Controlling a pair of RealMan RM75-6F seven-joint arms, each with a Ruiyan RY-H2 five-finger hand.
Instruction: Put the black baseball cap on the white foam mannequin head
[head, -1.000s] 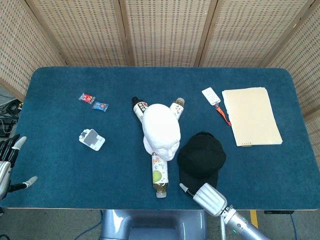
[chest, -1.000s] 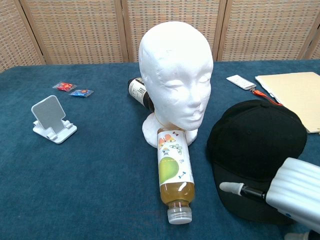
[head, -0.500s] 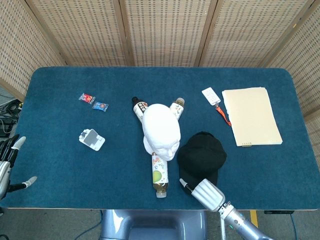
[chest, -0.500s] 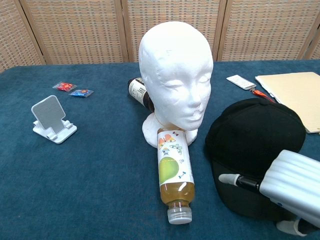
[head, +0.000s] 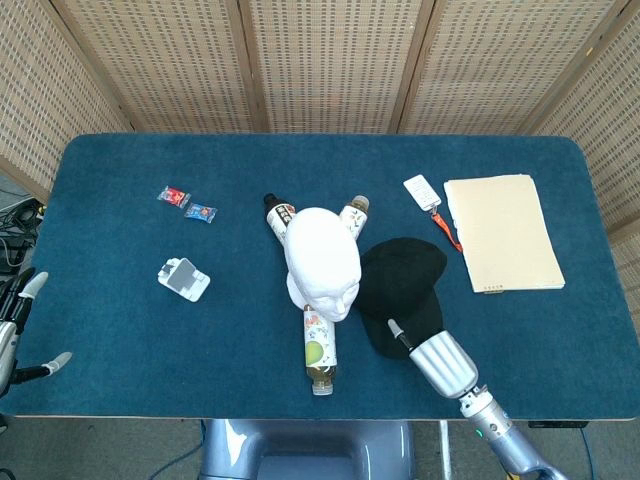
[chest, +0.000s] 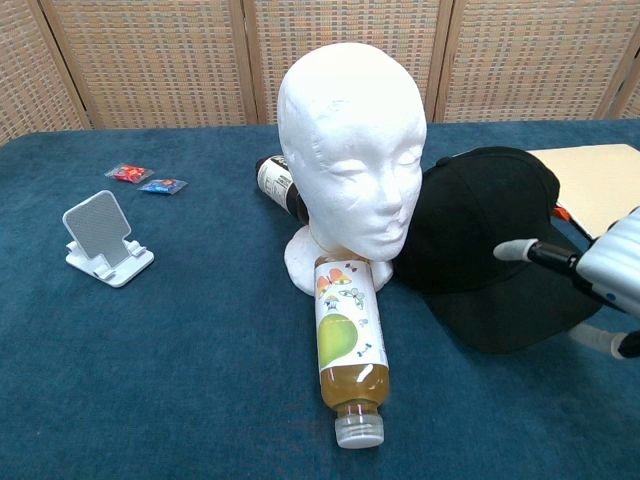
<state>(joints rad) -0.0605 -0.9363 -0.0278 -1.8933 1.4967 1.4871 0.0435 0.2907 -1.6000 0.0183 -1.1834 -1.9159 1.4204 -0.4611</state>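
The white foam mannequin head (head: 322, 262) (chest: 350, 160) stands upright mid-table, facing the front edge. Just to its right, the black baseball cap (head: 402, 280) (chest: 480, 220) is tilted up off the cloth with its crown close beside the head's cheek. My right hand (head: 440, 365) (chest: 610, 275) grips the cap's brim at the front right, one finger over the brim and another showing below it. At the table's front left corner my left hand (head: 15, 335) hangs with fingers apart and nothing in it.
A juice bottle (head: 319, 350) (chest: 350, 350) lies in front of the head's base; a dark bottle (head: 275, 213) and another bottle (head: 354, 214) lie behind it. A phone stand (head: 184, 279) and candy packets (head: 187, 203) sit left. A beige folder (head: 502, 232) and tag card (head: 423, 191) lie right.
My right hand moved right and away from the front edge, lifting and carrying the cap back toward the mannequin head. The left hand stayed put.
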